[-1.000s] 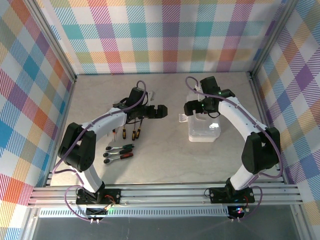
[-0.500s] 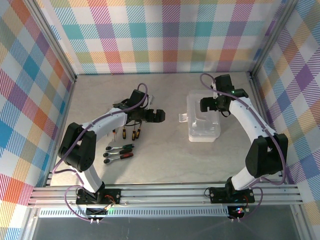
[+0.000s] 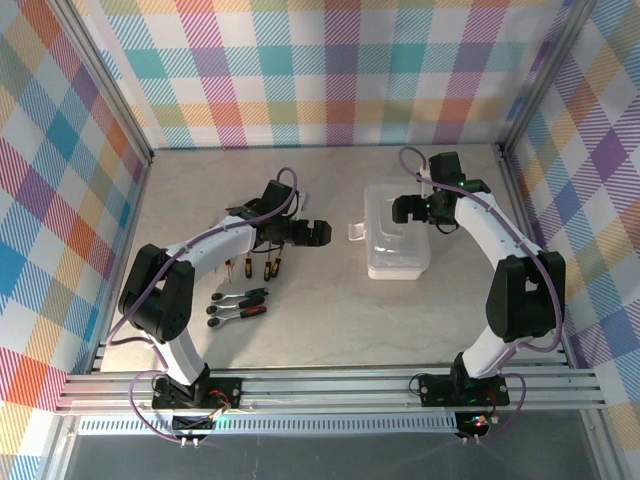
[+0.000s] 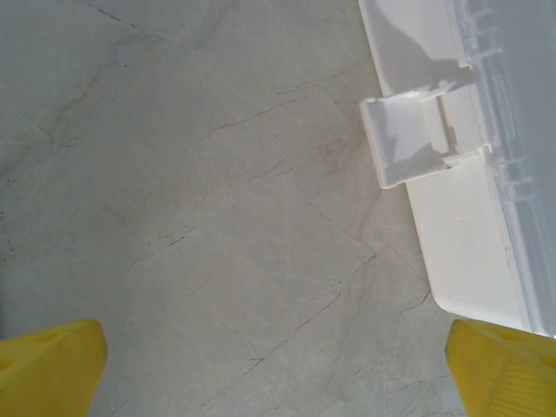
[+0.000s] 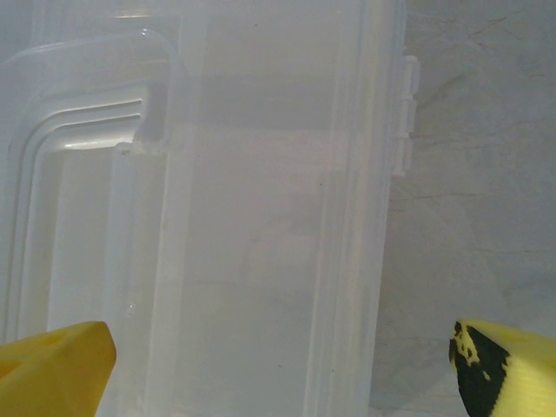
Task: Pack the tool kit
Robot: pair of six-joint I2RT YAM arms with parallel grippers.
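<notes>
Near edge: An aluminium rail (image 3: 330,385) ran along the front, well short of the clear case (image 3: 398,245). Bare table (image 3: 340,320) lay open between them.
Loose tools: Three ratchets (image 3: 238,304) lay left of the case and nearer than it. The screwdrivers (image 3: 258,266) lay just beyond them, partly under the left arm.
Left gripper: The left gripper (image 3: 318,231) stood just left of the case, its jaws spread wide and holding nothing. Its yellow fingertips (image 4: 48,369) hung over bare, veined surface.
Case: It lay flat on the table, with a white latch tab (image 4: 408,139) jutting toward the left gripper.
Right gripper: The right gripper (image 3: 408,208) sat over the far half of the case, wide open and clamping nothing. I could not tell whether it touched the plastic.
Room: Checked walls closed in the sides and back, and a corner post (image 3: 520,150) stood beyond the case on its right.
Hard to see: The hazy plastic hid whatever lay inside the case.
</notes>
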